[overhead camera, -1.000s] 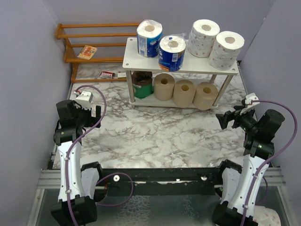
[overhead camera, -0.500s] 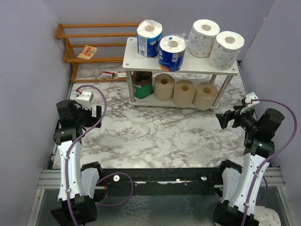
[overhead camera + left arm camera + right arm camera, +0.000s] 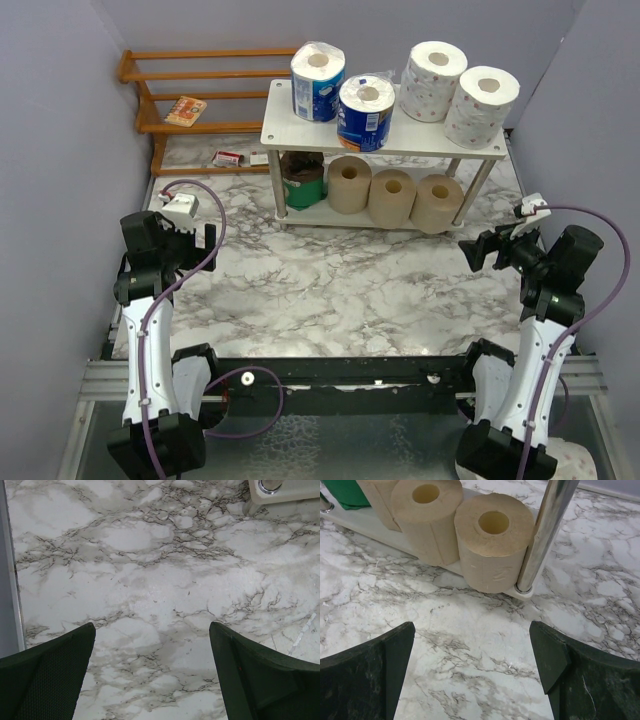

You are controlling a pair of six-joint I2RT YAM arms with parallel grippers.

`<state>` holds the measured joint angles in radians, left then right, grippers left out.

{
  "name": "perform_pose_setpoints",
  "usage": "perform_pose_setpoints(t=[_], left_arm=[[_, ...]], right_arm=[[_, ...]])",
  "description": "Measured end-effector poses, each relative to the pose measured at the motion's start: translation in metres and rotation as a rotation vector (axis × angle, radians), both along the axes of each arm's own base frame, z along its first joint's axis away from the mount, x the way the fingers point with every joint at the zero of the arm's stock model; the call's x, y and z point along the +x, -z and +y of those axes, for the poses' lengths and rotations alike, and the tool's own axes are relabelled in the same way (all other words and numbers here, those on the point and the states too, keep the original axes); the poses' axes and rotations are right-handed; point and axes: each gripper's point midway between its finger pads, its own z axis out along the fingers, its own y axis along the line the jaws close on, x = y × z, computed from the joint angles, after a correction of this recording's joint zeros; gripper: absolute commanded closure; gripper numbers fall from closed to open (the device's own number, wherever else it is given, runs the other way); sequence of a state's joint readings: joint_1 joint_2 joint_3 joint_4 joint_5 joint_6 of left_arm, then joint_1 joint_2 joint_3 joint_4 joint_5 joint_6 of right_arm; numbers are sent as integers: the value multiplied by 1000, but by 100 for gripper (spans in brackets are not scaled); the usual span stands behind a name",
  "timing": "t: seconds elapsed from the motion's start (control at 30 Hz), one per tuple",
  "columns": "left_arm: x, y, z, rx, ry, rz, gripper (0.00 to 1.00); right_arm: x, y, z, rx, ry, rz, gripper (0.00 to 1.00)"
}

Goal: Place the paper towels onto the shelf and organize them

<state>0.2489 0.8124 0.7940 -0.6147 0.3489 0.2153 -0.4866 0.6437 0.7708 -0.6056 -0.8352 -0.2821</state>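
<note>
Nearest you, the left gripper (image 3: pixel 151 627) hangs over the grey-veined white marble tabletop (image 3: pixel 150 565), its dark jaws spread wide with nothing between them. The right gripper (image 3: pixel 472 625) is likewise spread and empty, facing the right-hand thin silver metal leg (image 3: pixel 545 535) of the pale whitewashed-wood two-tier shelf (image 3: pixel 420 140). Beyond the grippers, the lower tier holds, left to right, a dark brown roll with a green band (image 3: pixel 303 180) and three tan hollow-cored rolls (image 3: pixel 350 183) (image 3: pixel 391 196) (image 3: pixel 436 203), set side by side, the rightmost just beside that leg. On the upper tier stand two blue-wrapped rolls (image 3: pixel 318 82) (image 3: pixel 365 112) at left and two white rolls with faint pink dots (image 3: pixel 433 80) (image 3: pixel 482 105) at right, all upright. Farthest left, an orange slatted wooden rack (image 3: pixel 200 95) carries a small flat packet (image 3: pixel 185 110), possibly a snack wrapper; its print is too small to read.
</note>
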Motion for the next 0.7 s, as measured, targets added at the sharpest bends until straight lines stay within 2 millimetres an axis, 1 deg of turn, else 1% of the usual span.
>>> perform_pose_setpoints(t=[0.33,0.7], left_arm=[[-1,-4,0,3,0,-17,1],[-1,-3,-1,-1,-2,-13,1]], right_arm=[[-1,-2,1,-4,0,-8,0],[-1,-1,0,-2,0,-4,0]])
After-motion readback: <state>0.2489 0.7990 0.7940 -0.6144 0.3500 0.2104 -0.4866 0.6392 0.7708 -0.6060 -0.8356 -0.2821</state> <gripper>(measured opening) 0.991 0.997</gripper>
